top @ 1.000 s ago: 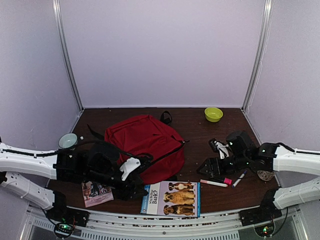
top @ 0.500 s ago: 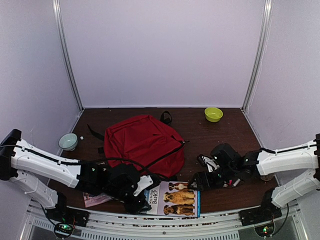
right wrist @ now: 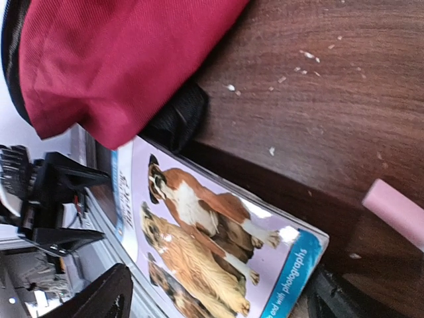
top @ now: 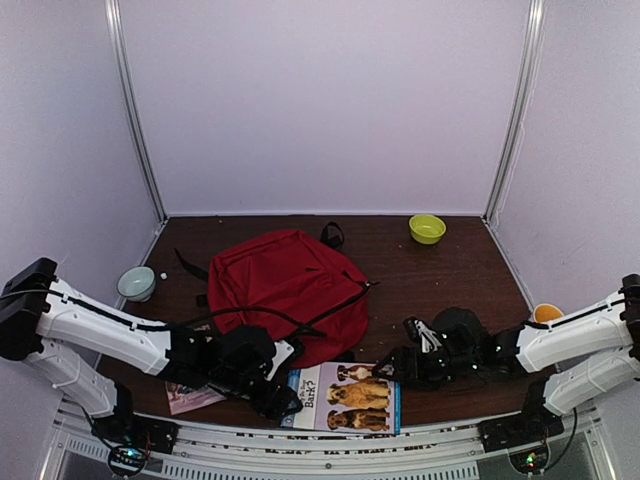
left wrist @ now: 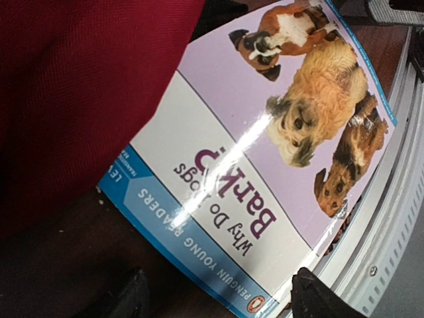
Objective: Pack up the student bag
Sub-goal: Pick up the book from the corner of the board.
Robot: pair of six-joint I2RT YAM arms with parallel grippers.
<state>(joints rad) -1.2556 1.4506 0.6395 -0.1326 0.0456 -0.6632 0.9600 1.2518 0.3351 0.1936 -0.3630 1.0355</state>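
Dark-red fabric: the student bag [top: 290, 288] lay flat at centre frame in the top view, on the brown table [top: 440, 280]. The dog book [top: 348, 396] lay just below it. The left gripper [left wrist: 218, 301] and right gripper [right wrist: 218, 301] each straddled a book edge, fingers spread wide and grasping nothing.

The student bag [right wrist: 112, 59] slumps over the upper left of the dark wooden table [right wrist: 318, 99]. Just below it lies a dog picture book [right wrist: 199, 232], framed by the right gripper's [right wrist: 218, 299] wide-spread fingers. A pink object [right wrist: 397, 212] pokes in at the right edge.
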